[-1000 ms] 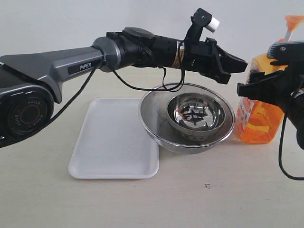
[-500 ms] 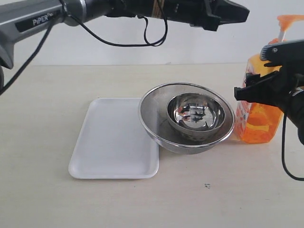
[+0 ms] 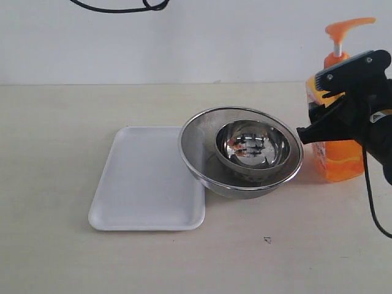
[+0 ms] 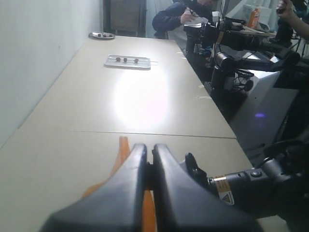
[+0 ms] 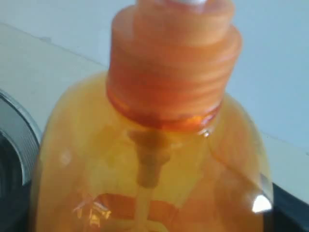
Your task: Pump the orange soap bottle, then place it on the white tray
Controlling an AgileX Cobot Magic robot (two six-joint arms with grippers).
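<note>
Bracing the bottle [image 3: 338,164] is the present job of the right pincer [image 3: 311,110]. Its jaws stand wide, one on each side of the body below the shoulder, and appear to clamp it. The grip sits low enough to leave the pump head [image 3: 346,27] and its white stem free, which a downward press requires. The bottle stands upright just beside the bowls [image 3: 202,168], on the side away from the tray [image 3: 144,184]. Its base appears to rest on the bench [image 3: 184,263].

The left pincer [image 4: 149,155] is empty, with its tips pressed together. It is out of the exterior view. The left wrist view shows the orange spout [image 4: 123,147] just past its fingers, with the right arm also in view. Closed tips give one blunt, stiff face, so this posture is judged to suit pressing the pump. Whether a press is about to begin cannot be told.

The tray lies flat on the opposite side of the bowls from the bottle, and the bowls' outer rim appears to overhang its adjoining edge. The small bowl [image 3: 252,144] nests inside the large one. Both therefore stand between the bottle and its destination.

Judgement: placement is not yet done. The transfer calls for a lift that clears the bowls' rim. A level descent must follow onto bare tray surface apart from the bowls, since a tall, narrow bottle tips easily.
</note>
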